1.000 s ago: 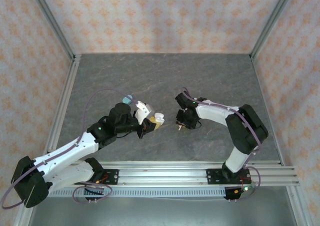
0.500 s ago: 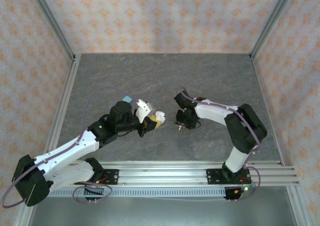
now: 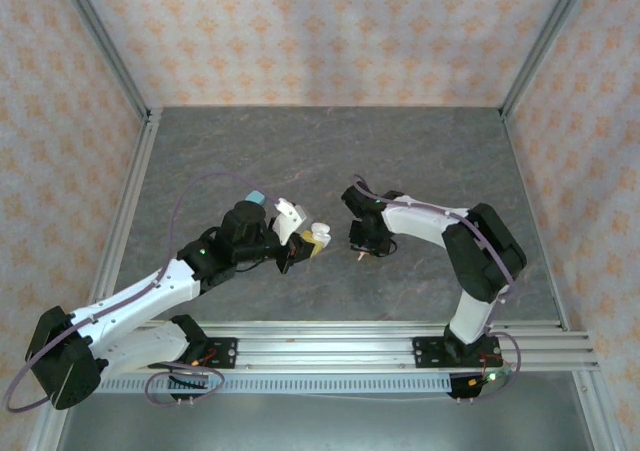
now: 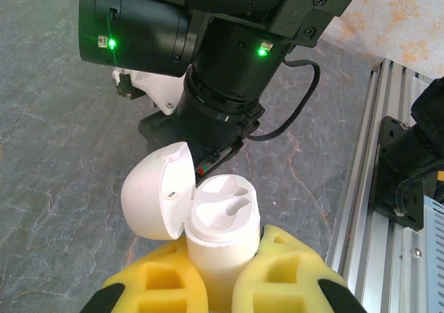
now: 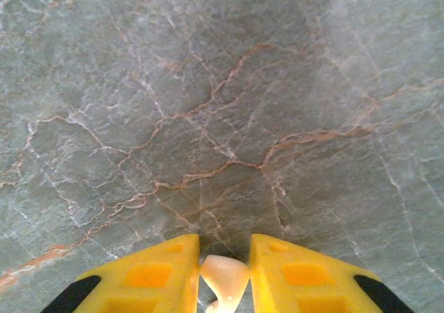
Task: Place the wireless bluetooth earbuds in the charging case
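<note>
Two arms meet over the table (image 3: 420, 151), seen from above: left gripper (image 3: 303, 248) clamps the white case (image 3: 318, 236), right gripper (image 3: 360, 250) near it. Left wrist: yellow fingers (image 4: 173, 285) grip the case upright, lid (image 4: 156, 198) flipped open, both wells showing. Right wrist: jaws pinch a white earbud (image 5: 223, 275) over the table.

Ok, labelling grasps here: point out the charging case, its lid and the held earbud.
charging case (image 4: 222, 252): left wrist view, front of its body.
lid (image 4: 148, 199): left wrist view, its outer shell.
earbud (image 5: 223, 277): right wrist view, its rounded head.
</note>
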Motion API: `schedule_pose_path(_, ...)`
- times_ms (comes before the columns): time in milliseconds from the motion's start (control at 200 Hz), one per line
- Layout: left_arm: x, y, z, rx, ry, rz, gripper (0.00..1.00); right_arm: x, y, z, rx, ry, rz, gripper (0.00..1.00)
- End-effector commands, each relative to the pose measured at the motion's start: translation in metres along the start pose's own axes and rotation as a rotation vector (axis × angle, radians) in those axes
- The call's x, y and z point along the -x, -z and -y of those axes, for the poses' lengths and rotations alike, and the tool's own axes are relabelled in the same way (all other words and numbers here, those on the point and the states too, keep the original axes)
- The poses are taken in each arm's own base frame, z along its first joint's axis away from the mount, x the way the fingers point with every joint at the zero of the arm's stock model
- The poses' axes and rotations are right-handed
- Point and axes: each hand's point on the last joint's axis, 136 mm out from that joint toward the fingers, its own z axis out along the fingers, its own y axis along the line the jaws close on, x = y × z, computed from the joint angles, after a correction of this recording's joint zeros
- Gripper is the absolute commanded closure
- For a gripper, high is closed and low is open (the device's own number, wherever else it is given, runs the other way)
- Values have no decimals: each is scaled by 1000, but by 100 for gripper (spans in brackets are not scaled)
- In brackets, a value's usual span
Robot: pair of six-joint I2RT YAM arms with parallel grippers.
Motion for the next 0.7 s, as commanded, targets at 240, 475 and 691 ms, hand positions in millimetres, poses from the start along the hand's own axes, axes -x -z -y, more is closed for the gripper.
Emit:
schedule_pose_path(240,13,2,3,0,-30,31,100,6,24,-12,-11,146,29,86)
schedule_pose_path(475,20,1,2,-2,-19,79,100,23,75,-6,-37,251,170,87)
schedule_pose_path(691,35,5,12,-48,-33,163,100,31,142,-5,49,339,360,90)
